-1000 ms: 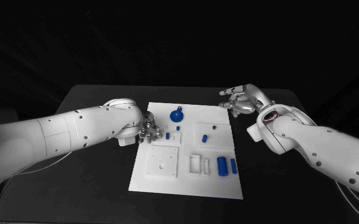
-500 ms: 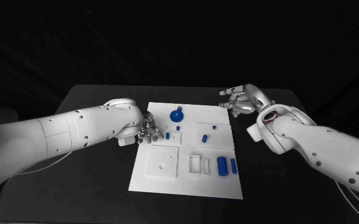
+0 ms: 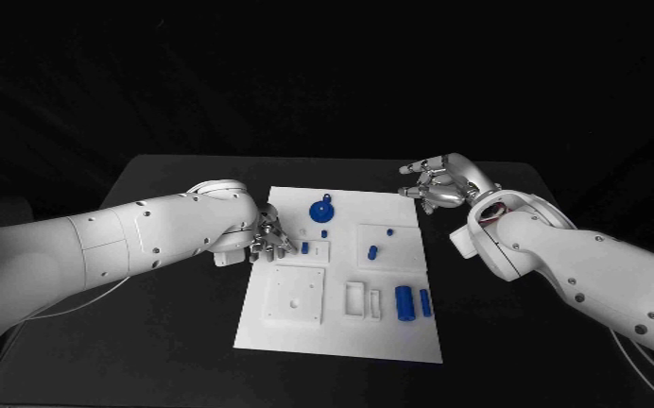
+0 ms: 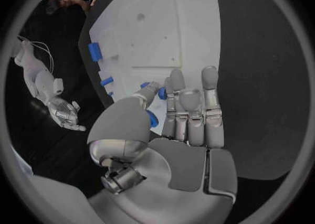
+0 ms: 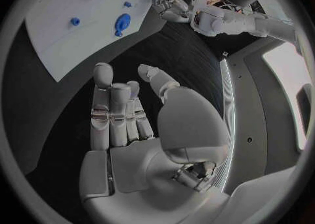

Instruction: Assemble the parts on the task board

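The white task board lies in the middle of the black table. On it are a round blue part with a loop, a small blue cylinder, and two larger blue cylinders near the right edge. My left hand hangs over the board's left edge, fingers pointing down. In the left wrist view its thumb tip lies in front of a small blue part beside the forefinger; whether it pinches that part I cannot tell. My right hand hovers off the board's far right corner, fingers partly bent, holding nothing.
A raised square plate with holes sits at the board's near left, with narrow white slots beside it. Bare black table surrounds the board on every side. A thin white cable runs under my left arm.
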Controlling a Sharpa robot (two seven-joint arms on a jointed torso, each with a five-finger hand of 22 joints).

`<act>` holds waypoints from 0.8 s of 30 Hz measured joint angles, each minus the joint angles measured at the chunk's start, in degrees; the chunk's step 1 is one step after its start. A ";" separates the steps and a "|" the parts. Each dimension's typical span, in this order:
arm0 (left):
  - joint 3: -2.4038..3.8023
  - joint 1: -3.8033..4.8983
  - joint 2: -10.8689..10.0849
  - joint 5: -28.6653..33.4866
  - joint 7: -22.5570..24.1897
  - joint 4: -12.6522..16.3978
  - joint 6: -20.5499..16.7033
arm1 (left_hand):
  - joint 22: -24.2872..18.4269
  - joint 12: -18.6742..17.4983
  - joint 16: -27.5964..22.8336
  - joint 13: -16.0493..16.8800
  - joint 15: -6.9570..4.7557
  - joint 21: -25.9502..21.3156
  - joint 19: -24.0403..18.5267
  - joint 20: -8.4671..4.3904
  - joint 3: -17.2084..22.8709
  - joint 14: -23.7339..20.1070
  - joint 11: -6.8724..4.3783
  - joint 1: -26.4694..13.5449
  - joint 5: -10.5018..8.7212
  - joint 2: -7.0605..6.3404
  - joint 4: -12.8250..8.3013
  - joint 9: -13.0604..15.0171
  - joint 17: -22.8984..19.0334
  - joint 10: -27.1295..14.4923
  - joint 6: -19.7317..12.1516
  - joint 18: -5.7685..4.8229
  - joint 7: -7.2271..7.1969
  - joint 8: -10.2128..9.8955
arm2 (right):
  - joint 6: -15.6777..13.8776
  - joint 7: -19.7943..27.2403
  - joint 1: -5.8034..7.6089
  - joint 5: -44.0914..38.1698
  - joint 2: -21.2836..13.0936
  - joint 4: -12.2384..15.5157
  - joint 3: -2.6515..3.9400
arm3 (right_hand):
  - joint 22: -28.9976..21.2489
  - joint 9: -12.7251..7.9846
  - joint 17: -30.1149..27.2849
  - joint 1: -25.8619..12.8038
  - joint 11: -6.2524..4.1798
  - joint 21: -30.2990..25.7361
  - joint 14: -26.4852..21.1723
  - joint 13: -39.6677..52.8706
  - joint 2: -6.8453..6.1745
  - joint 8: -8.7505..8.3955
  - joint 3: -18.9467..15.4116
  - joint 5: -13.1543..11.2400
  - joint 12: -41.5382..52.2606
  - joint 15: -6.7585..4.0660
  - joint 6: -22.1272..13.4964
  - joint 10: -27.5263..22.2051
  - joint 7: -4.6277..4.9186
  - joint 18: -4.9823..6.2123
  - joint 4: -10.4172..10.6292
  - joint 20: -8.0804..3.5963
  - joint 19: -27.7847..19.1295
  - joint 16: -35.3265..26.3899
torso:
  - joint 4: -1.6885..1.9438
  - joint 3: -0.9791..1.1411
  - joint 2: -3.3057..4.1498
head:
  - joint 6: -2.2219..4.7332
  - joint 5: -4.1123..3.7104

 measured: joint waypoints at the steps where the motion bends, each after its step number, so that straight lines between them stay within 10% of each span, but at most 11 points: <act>1: 0.00 0.00 -0.02 0.00 -0.01 0.00 -0.01 | 0.00 0.00 0.00 0.00 0.01 0.00 0.00 0.00 -0.23 -0.01 0.00 0.12 0.00 -0.16 0.23 0.00 -0.01 0.00 0.08 0.02 0.09 0.21 | 0.00 0.00 0.00 0.00 0.00 0.00 0.00 | 0.00 0.00 0.00 0.00 0.00 0.00 0.00 0.00 0.00 0.00 0.00 0.00 0.00 0.00 0.00 0.00 0.00 0.00 0.00 0.00 0.00 0.00 | 0.00 0.00 0.00 | -0.02 0.00; 24: 0.01 -0.01 -0.81 -0.03 -0.02 0.34 -0.33 | -0.01 0.00 0.00 -0.02 0.40 -0.23 0.20 0.20 -8.25 -0.41 0.20 1.65 0.00 -4.07 4.78 -1.20 -0.51 -0.20 0.00 0.10 0.41 1.31 | 0.02 -0.02 0.00 0.00 0.04 -0.07 0.00 | 0.00 0.00 0.00 0.00 0.00 0.00 0.00 0.01 0.00 0.00 0.00 0.00 0.00 0.00 0.00 0.00 -0.01 0.00 0.00 0.00 0.00 0.00 | 0.02 -0.02 -0.03 | -0.02 0.08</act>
